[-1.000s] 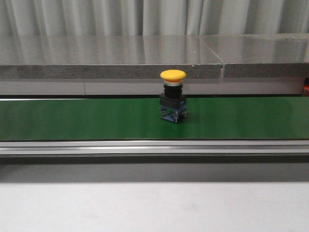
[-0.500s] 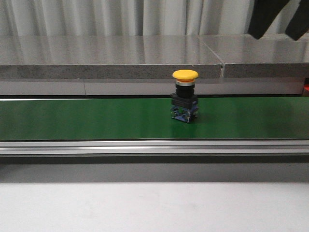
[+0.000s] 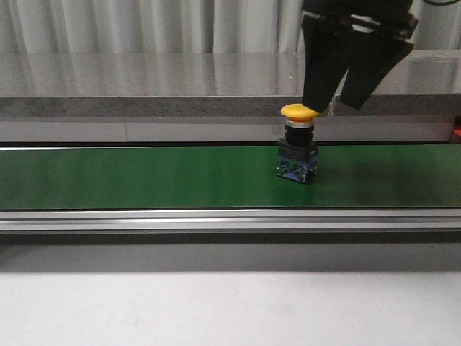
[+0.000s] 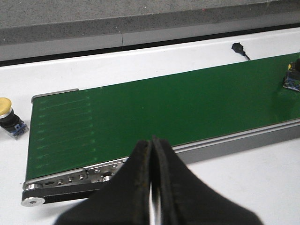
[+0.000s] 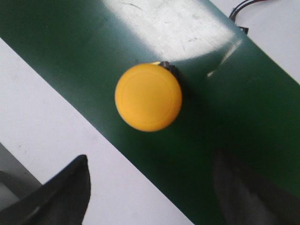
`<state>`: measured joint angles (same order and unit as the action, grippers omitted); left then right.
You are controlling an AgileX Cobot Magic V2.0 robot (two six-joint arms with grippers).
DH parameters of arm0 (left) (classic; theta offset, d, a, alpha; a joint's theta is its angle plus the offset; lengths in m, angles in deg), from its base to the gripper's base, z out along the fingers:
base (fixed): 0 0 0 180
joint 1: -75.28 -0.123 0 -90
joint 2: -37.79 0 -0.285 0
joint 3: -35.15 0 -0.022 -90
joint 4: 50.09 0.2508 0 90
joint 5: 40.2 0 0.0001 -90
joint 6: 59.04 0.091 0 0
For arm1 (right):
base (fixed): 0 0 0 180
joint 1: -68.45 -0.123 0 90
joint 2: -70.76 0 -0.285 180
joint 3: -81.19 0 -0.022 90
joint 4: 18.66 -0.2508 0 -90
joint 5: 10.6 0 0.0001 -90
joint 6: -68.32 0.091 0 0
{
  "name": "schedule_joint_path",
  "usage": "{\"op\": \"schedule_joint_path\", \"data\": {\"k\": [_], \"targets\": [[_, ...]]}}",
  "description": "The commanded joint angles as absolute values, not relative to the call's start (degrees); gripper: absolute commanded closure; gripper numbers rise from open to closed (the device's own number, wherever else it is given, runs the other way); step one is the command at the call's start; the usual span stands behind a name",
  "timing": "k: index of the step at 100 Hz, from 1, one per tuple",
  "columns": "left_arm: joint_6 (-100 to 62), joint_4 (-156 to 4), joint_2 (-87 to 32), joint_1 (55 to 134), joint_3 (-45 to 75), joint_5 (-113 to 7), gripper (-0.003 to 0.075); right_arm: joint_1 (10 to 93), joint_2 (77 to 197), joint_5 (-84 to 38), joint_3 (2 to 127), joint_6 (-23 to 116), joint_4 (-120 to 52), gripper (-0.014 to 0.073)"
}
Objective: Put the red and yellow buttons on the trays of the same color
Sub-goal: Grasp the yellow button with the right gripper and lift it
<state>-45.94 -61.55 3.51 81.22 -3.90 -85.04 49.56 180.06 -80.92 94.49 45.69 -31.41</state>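
Observation:
A yellow button (image 3: 298, 112) on a black and blue base stands upright on the green conveyor belt (image 3: 144, 176). My right gripper (image 3: 333, 101) hangs open just above it and to its right. In the right wrist view the yellow cap (image 5: 148, 97) lies ahead of the wide-open fingers (image 5: 70, 187). My left gripper (image 4: 152, 145) is shut and empty, held over the white table near the belt's end. A second yellow button (image 4: 8, 117) sits on the white table beside that belt end. Part of a red thing, likely a tray, is in view behind the belt at the far right.
The belt has a metal rail (image 3: 230, 220) along its front. A grey stone ledge (image 3: 166, 90) runs behind it, with curtains beyond. A black cable plug (image 4: 238, 47) lies on the table behind the belt.
The yellow button has ridden the belt to the right. My right gripper has come down from the upper right to just above it, open.

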Motion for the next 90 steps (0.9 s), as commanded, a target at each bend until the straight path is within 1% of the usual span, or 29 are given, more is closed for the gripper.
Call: {"op": "schedule_joint_path", "data": {"k": [1, 20, 25, 44, 54, 62, 73, 90], "targets": [[-46.01, -62.92, 3.05, 81.64, -2.34, -81.27, 0.0741, 49.36, 179.24, -79.83, 96.53, 43.84, -33.75, 0.0055], [-46.01, -62.92, 3.05, 81.64, -2.34, -81.27, 0.0741, 49.36, 182.21, -75.15, 96.53, 42.95, -34.09, 0.0057], [-46.01, -62.92, 3.05, 81.64, -2.34, -81.27, 0.0741, 49.36, 182.65, -74.60, 96.53, 42.95, -34.09, 0.0083], [-46.01, -62.92, 3.05, 81.64, -2.34, -81.27, 0.0741, 49.36, 182.42, -72.20, 96.47, 42.95, -34.03, 0.0326], [-46.01, -62.92, 3.05, 81.64, -2.34, -81.27, 0.0741, 49.36, 181.18, -70.73, 96.34, 43.56, -34.97, 0.0392], [-46.01, -62.92, 3.05, 81.64, -2.34, -81.27, 0.0741, 49.36, 179.52, -69.96, 96.01, 45.68, -35.52, 0.0412], [-46.01, -62.92, 3.05, 81.64, -2.34, -81.27, 0.0741, 49.71, 175.87, -67.15, 93.37, 49.79, -35.31, 0.0410], [-46.01, -62.92, 3.05, 81.64, -2.34, -81.27, 0.0741, 53.09, 169.37, -62.35, 86.63, 57.84, -34.40, 0.0410]]}}
